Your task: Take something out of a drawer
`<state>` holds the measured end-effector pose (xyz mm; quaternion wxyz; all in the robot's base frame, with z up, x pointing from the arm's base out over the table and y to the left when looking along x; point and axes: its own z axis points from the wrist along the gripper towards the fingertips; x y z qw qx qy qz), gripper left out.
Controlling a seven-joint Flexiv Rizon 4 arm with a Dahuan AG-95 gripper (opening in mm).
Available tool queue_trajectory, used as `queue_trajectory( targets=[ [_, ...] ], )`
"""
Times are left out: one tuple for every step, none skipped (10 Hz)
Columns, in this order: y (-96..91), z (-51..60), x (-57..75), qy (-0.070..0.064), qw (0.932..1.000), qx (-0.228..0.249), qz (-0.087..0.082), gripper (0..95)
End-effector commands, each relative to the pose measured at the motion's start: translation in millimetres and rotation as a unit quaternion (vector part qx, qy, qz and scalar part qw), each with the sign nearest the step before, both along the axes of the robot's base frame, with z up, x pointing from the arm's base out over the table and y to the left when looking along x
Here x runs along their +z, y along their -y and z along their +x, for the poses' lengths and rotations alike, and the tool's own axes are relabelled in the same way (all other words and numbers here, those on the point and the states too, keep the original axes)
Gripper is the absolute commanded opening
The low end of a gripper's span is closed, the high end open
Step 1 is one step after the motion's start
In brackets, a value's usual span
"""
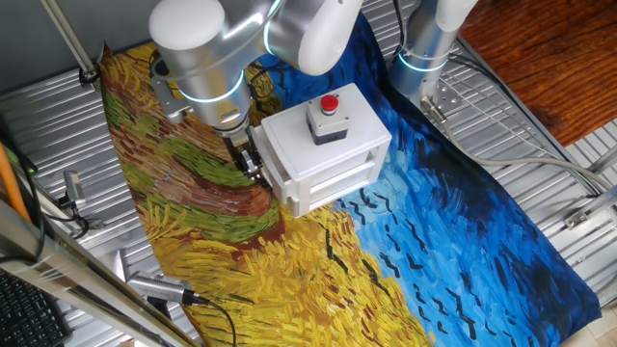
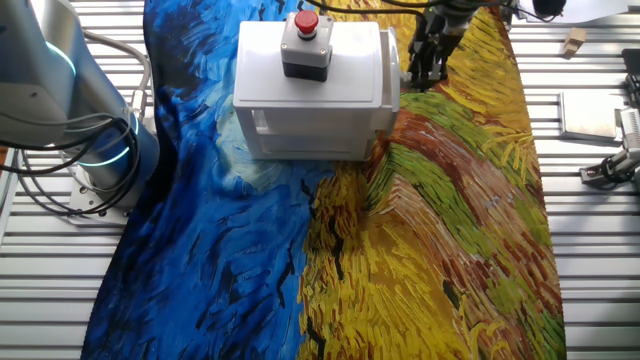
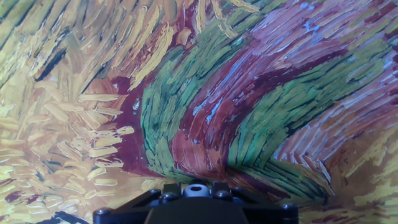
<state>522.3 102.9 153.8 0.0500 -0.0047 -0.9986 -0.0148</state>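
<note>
The white box (image 1: 323, 145) with a red button on top stands on the painted cloth; it also shows in the other fixed view (image 2: 310, 90). The drawer (image 2: 390, 62) appears as the white panel on the box's side face, pulled slightly open; I cannot make out its knob. My gripper (image 1: 253, 164) hangs right beside that face (image 1: 274, 162), fingers pointing down well above the cloth. In the other fixed view the gripper (image 2: 427, 68) shows its fingers nearly closed at the drawer's front. The wooden block shows there too, on the slatted table. The hand view shows only cloth below the gripper's base.
A second arm's base (image 2: 100, 150) stands beside the cloth. The box's other face is white. A small tan piece (image 2: 573, 42) and metal parts (image 2: 610, 165) lie on the slatted table. Tools (image 1: 159, 287) lie off the cloth's edge.
</note>
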Motion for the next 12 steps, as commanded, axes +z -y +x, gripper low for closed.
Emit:
queue_trajectory(
  targets=[
    [1.5,2.0,-2.1,0.001,1.0,0.001,0.001,0.0],
    [1.0,4.8,-0.5,-0.004,1.0,-0.001,0.001,0.0],
    [0.7,7.0,0.5,-0.005,1.0,0.0,0.001,0.0],
    [0.4,9.0,0.0,-0.004,1.0,0.0,0.001,0.0],
    [0.3,10.0,-1.2,-0.005,1.0,0.001,0.001,0.0],
    [0.1,12.1,-2.5,-0.005,1.0,0.001,0.001,0.0],
    [-0.1,13.1,-1.6,-0.006,1.0,0.001,0.001,0.0],
    [-0.5,15.9,0.9,-0.008,1.0,0.001,0.001,0.0],
    [-1.2,18.2,1.9,-0.008,1.0,0.002,0.001,0.0],
    [-1.2,18.7,0.0,-0.008,1.0,0.003,0.001,0.0],
    [-1.0,18.8,-1.2,-0.007,1.0,0.004,0.002,0.0],
    [-1.0,19.1,-1.5,-0.007,1.0,0.004,0.002,0.0]
  ],
)
